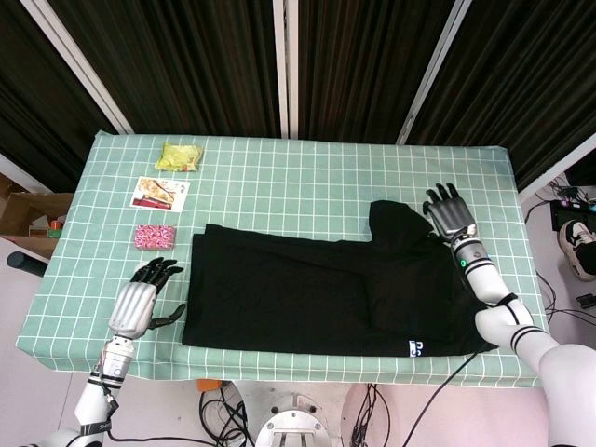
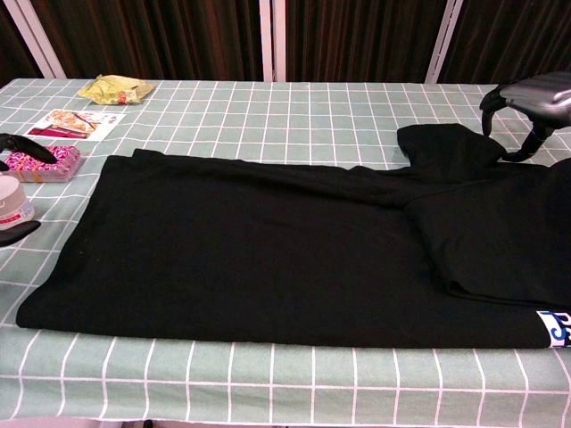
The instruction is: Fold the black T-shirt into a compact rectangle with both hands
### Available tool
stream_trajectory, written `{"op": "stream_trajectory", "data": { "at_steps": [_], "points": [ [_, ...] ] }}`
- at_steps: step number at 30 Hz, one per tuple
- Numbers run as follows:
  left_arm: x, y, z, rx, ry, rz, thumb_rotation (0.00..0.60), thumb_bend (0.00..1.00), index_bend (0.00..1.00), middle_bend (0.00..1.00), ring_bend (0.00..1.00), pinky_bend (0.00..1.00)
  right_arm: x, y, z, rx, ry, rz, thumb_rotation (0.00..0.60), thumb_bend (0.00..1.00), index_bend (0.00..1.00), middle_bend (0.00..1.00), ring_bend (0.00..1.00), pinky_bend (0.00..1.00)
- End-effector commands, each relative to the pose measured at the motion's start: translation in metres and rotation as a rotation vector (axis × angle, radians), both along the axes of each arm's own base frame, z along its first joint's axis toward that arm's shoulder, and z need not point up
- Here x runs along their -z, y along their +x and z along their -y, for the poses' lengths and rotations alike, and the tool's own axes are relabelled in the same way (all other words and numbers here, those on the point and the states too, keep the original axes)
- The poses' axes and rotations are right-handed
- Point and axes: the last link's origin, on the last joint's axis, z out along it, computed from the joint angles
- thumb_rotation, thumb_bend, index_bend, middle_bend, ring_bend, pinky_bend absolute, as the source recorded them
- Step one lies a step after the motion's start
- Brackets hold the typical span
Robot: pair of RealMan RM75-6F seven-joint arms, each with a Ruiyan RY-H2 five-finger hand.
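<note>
At the far left, the left hand (image 1: 134,303) was seen low over the desk (image 1: 307,182), fingers spread and nothing held, just beside the left short edge of the black T-shirt (image 1: 307,293) but apart from it. Behind that hand, well clear of the cloth, a pink packet (image 1: 155,236), a printed card (image 1: 160,193) and a yellow-green packet (image 1: 179,156) were laid in a line toward the far edge.

The T-shirt was spread flat on the near half of the desk, its long axis running left to right, with a folded-over layer and a raised lump of cloth at its right end and a small label at the near right corner.

At the right, the right hand (image 1: 449,212) was held open and empty just beside that raised far-right corner; contact could not be made out. Each short end was thus judged to be nearer one hand, so the next fold could be taken across the long axis, the right end toward the left.
</note>
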Motion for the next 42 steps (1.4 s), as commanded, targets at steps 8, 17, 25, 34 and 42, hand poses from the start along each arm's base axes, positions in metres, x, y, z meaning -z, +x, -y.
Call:
{"op": "stream_trajectory", "data": {
  "at_steps": [8, 17, 25, 34, 42],
  "points": [
    [-0.003, -0.004, 0.001, -0.021, 0.001, 0.032, 0.514, 0.26, 0.24, 0.15, 0.09, 0.20, 0.016, 0.002, 0.005, -0.098, -0.001, -0.070, 0.600, 0.45, 0.58, 0.19, 0.04, 0.06],
    [-0.005, -0.005, 0.001, -0.026, -0.004, 0.025, 0.515, 0.26, 0.24, 0.15, 0.09, 0.20, -0.010, 0.031, 0.035, -0.317, -0.042, -0.345, 0.600, 0.48, 0.60, 0.20, 0.05, 0.04],
    [-0.004, -0.007, 0.004, -0.045, -0.012, 0.029, 0.514, 0.26, 0.24, 0.15, 0.09, 0.20, -0.016, 0.056, 0.041, -0.490, -0.058, -0.470, 0.600, 0.48, 0.58, 0.20, 0.05, 0.00],
    [-0.004, -0.007, 0.004, -0.030, -0.013, 0.029, 0.514, 0.26, 0.24, 0.15, 0.09, 0.20, -0.043, 0.044, -0.013, -0.721, -0.133, -0.309, 0.600, 0.48, 0.58, 0.20, 0.05, 0.00],
    [-0.001, 0.001, 0.003, 0.004, -0.026, 0.027, 0.514, 0.26, 0.24, 0.15, 0.09, 0.20, -0.059, 0.023, -0.076, -0.915, -0.068, -0.216, 0.600, 0.47, 0.56, 0.19, 0.03, 0.00]
  ]
}}
